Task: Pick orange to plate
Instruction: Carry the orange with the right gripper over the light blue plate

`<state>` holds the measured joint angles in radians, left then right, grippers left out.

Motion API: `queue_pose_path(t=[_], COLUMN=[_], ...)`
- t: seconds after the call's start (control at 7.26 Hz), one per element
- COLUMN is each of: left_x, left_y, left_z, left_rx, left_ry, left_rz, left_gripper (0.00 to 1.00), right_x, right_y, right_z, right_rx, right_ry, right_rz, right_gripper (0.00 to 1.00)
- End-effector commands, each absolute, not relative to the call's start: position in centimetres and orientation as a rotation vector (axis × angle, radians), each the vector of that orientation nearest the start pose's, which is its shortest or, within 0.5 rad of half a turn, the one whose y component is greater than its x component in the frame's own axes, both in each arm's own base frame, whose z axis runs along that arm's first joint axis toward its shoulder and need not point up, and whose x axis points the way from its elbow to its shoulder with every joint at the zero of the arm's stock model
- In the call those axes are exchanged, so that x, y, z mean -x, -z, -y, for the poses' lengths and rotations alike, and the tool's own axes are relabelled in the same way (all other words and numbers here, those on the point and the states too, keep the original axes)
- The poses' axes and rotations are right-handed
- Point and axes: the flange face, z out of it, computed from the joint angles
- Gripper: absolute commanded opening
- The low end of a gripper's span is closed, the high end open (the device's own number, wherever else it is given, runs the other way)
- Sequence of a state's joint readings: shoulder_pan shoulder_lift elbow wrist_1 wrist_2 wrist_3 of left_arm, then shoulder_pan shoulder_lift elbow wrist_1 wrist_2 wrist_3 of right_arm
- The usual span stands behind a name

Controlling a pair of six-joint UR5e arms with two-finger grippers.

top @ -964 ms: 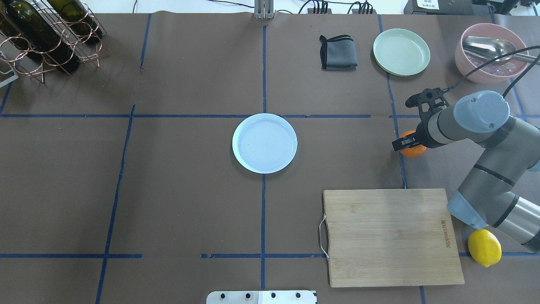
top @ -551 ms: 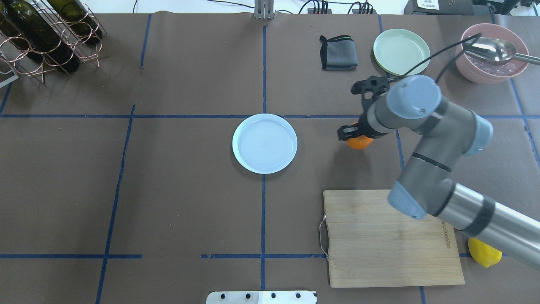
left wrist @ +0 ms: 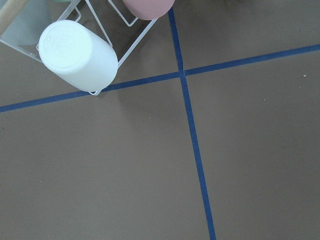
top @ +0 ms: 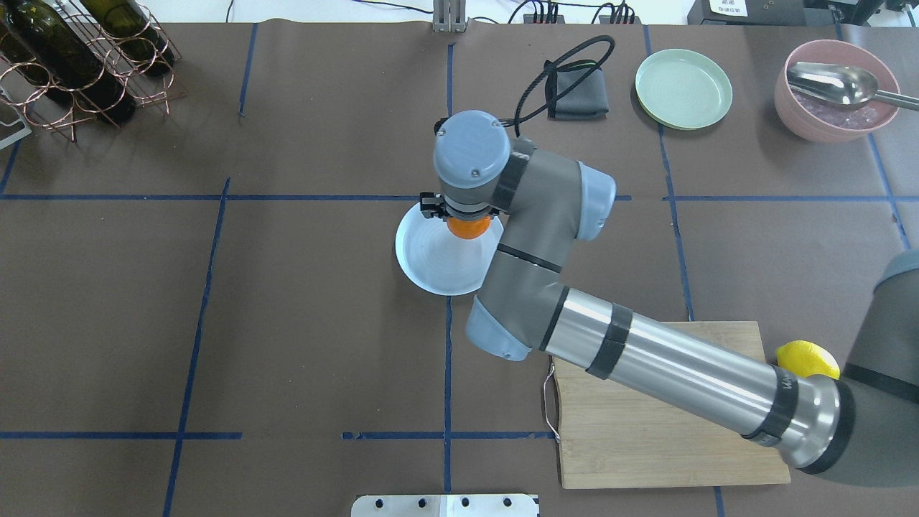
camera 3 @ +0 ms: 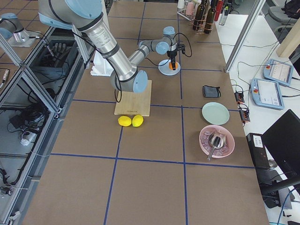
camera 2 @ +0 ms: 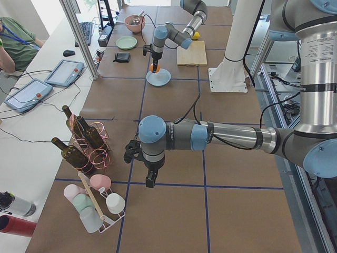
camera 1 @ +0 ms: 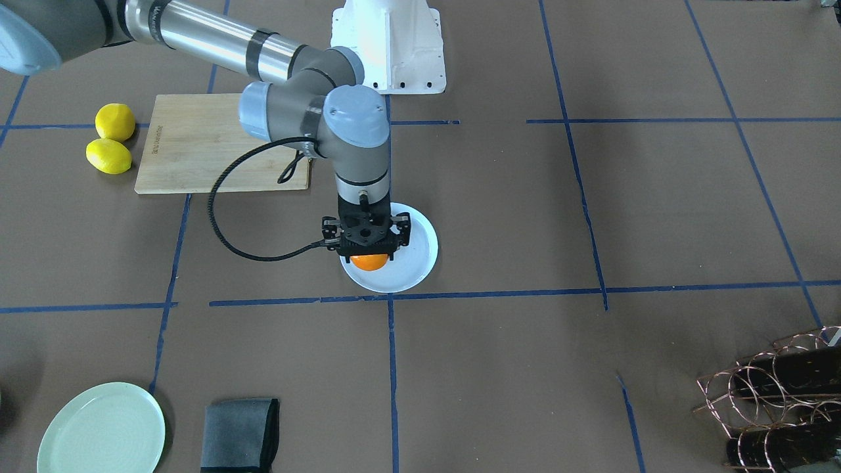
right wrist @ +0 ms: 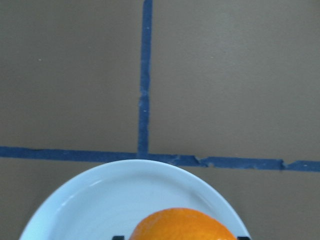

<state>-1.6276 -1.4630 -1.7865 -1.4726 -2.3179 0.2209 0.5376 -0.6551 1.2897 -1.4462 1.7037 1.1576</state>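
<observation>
1. The left gripper (camera 2: 149, 183) is seen only from the side – whether its fingers are spread or closed cannot be told.
2. The orange (camera 1: 369, 263) is clamped between the closed-in fingers of the right gripper (camera 1: 368, 255), with the plate (camera 1: 412, 266) just beneath the fingertips.
3. The orange is best lowered onto the plate, nearer its middle, and only then released — dropped from height, it would likely roll off.
4. A mark is printed on the cutting board (camera 1: 197, 151), well away from the fingers, but cannot be read.

Right arm (top: 668, 366) stretched across, wrist vertical, jaws pointing down, clamped; left arm (camera 2: 226, 136) raised, outstretched.
</observation>
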Motion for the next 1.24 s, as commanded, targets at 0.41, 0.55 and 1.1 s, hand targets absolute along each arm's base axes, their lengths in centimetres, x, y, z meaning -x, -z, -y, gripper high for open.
queue_pose_path(t=[0.41, 0.55, 1.1], left_x=[9.1, 9.1, 9.1], left_y=[-61.6, -61.6, -61.5], left_z=[44.0, 44.0, 44.2], left_rx=[-0.111, -0.111, -0.112], left_ry=[-0.159, -0.159, -0.16], left_rz=[-0.74, -0.74, -0.739], left_gripper=[1.0, 1.0, 1.0], right_x=[66.0, 65.9, 55.6], right_y=[-20.1, -19.8, -16.2], right_z=[48.4, 48.5, 54.4], right_rx=[-0.242, -0.247, -0.22], right_ry=[-0.056, -0.055, 0.025], right_rz=[0.677, 0.678, 0.719], right_gripper=[1.0, 1.0, 1.0])
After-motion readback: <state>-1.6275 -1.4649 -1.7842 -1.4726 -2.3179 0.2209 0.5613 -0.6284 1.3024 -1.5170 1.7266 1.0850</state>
